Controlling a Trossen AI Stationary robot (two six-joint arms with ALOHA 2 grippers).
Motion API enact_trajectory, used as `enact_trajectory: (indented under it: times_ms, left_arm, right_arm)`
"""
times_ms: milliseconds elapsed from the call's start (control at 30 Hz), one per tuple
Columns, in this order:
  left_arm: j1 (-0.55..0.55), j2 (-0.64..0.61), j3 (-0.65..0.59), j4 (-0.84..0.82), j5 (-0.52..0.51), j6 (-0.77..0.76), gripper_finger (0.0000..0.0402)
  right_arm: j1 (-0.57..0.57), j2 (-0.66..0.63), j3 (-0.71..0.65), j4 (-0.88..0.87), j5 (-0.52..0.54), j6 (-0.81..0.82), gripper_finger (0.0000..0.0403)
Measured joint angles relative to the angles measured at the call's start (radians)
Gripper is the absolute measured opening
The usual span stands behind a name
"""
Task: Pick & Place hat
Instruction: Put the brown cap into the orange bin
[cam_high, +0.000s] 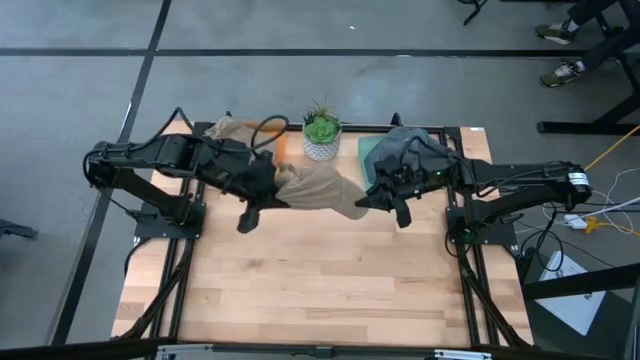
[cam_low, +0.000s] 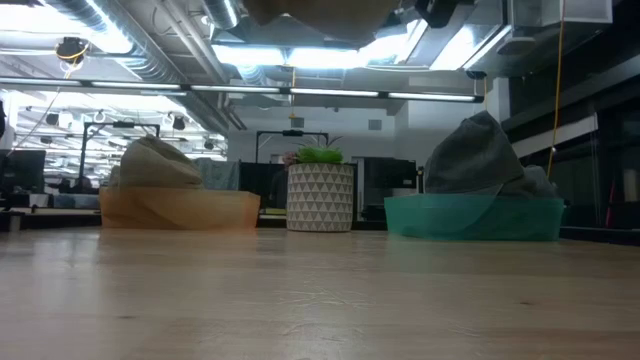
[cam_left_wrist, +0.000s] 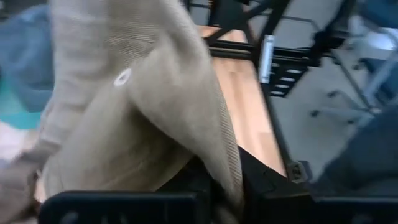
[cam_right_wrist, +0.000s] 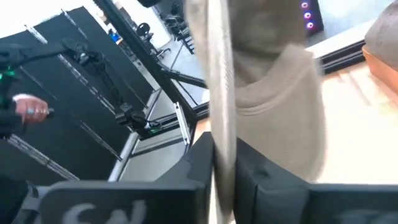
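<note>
Both grippers, left (cam_high: 268, 190) and right (cam_high: 372, 197), pinching tan hat (cam_high: 322, 190) before plant pot (cam_high: 321, 142); advising level, taut carrying.

You get even, bright light from the ceiling strips (cam_low: 330, 55) seen in the low view; they glare white above the potted plant (cam_low: 320, 195). Shadows under the arms on the table (cam_high: 320, 290) are soft. Both wrist views are motion-blurred, and the beige hat (cam_left_wrist: 143, 112) fills part of them close up, out of focus.
</note>
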Motion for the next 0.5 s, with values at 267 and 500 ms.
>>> enact_trajectory:
  times_ms: [267, 500]
  left_arm:
    - [0.032, 0.006, 0.0, -0.009, 0.089, -0.095, 0.0021]
    - [0.091, 0.006, 0.0, -0.009, 0.265, -0.244, 0.003]
  right_arm:
    - [0.0, 0.0, 0.0, -0.012, 0.0, 0.034, 0.01]
    - [0.0, -0.001, 0.0, -0.049, -0.048, 0.018, 0.0192]
